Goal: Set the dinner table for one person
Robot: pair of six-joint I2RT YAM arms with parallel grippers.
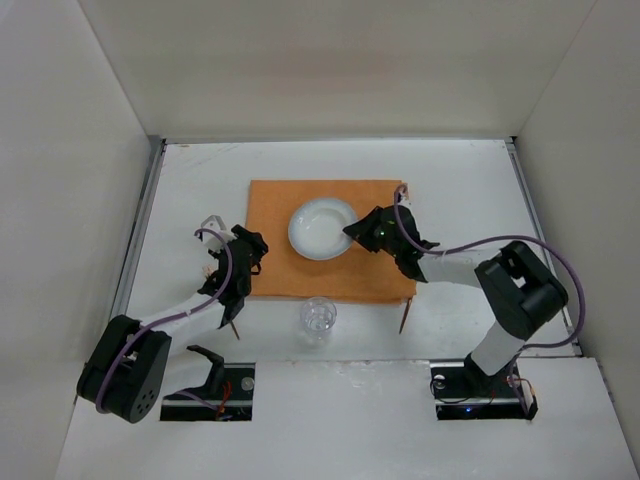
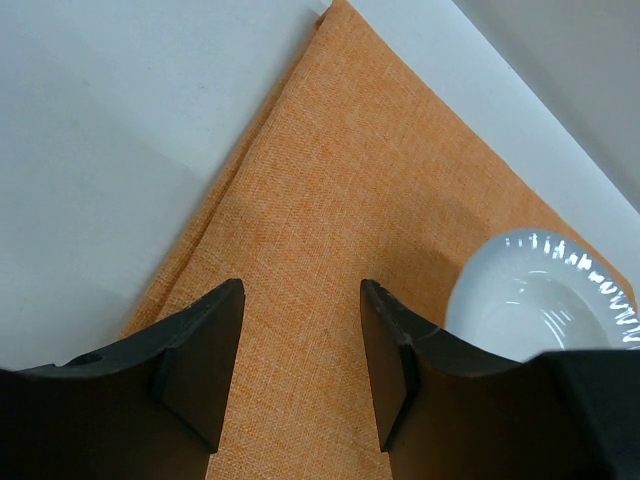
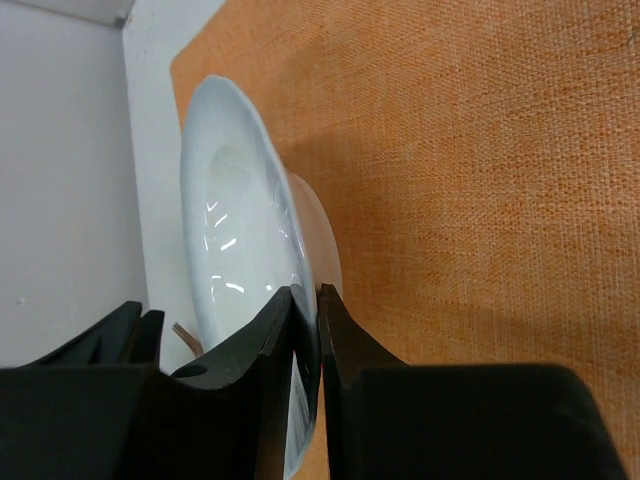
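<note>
On orange mat, right end effector clamps white bowl rim; left end effector spread apart

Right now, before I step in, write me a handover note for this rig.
Left gripper: open, empty, over the left edge of the orange mat.
Right gripper: shut on the rim of the white bowl.
Mat lies on the dinner table, bowl just above the mat, glass on the table by the mat's near edge.
Done: mat, glass placed.
Left: release bowl, probably add utensils.
</note>
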